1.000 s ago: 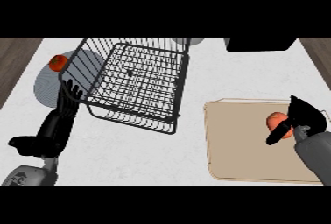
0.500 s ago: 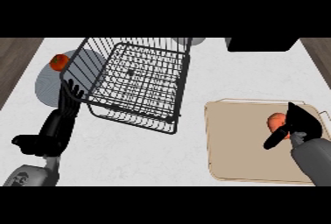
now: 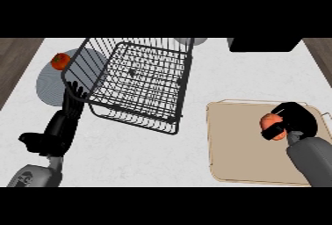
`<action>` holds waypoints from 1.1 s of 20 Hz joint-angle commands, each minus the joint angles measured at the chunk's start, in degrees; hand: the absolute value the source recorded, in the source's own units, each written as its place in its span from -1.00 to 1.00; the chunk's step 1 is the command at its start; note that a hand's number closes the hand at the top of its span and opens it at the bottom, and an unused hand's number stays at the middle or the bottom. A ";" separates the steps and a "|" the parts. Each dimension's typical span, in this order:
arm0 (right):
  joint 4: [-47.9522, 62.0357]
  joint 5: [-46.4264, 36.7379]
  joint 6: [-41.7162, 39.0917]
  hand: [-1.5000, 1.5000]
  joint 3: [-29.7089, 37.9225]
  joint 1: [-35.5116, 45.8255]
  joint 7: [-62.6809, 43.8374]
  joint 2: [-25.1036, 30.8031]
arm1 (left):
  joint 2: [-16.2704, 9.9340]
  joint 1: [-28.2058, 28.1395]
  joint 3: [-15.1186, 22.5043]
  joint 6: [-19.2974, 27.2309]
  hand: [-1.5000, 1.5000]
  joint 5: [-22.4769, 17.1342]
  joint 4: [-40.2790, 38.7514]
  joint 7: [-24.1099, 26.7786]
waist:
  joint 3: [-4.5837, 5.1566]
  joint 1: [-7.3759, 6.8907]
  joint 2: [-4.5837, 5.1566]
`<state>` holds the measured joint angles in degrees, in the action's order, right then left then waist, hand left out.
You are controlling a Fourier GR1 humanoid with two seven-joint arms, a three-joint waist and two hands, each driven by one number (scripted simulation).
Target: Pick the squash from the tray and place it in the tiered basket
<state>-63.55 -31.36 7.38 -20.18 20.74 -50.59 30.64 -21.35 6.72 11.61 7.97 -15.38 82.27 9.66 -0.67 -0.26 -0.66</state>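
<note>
Right hand (image 3: 293, 119): positioned over the far right part of the tray (image 3: 236, 149), with its grey forearm running back toward the lower right edge of the head view. The fingers and thumb are curled around the squash (image 3: 272, 125), an orange rounded item that shows at the hand's left side, partly covered by a black finger. Whether the squash is lifted off the tray or resting on it cannot be determined from this view.

Tray: tan, rectangular, lying flat on the white counter (image 3: 142, 154), extending from beneath the right hand toward the left and toward the viewer.

Tiered basket (image 3: 139, 81): black wire construction, standing well to the left of the right hand and farther away, separate from the tray. No contents are visible inside it.

Left hand (image 3: 62, 127): at the left of the view, just beside the basket's near left corner, fingers straight and pointing away from the viewer, thumb out to the left. It holds nothing. Contact between fingertips and basket wire cannot be confirmed.

Beyond the left hand's fingertips lies a grey plate (image 3: 52, 85), partly behind the basket. A red-orange round item (image 3: 60, 61) sits on the plate's far edge.
</note>
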 commanded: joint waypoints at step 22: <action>-40.26 -0.41 6.55 1.00 -3.54 -9.20 10.68 -3.08 | 2.76 -3.74 2.17 -3.65 0.00 1.79 -2.10 -2.19 | 0.72 3.01 0.03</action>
<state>-94.06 -34.51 11.26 -24.98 11.84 -41.04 29.88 -20.48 4.04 9.40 7.11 -14.01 82.32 8.93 -0.54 1.90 -1.12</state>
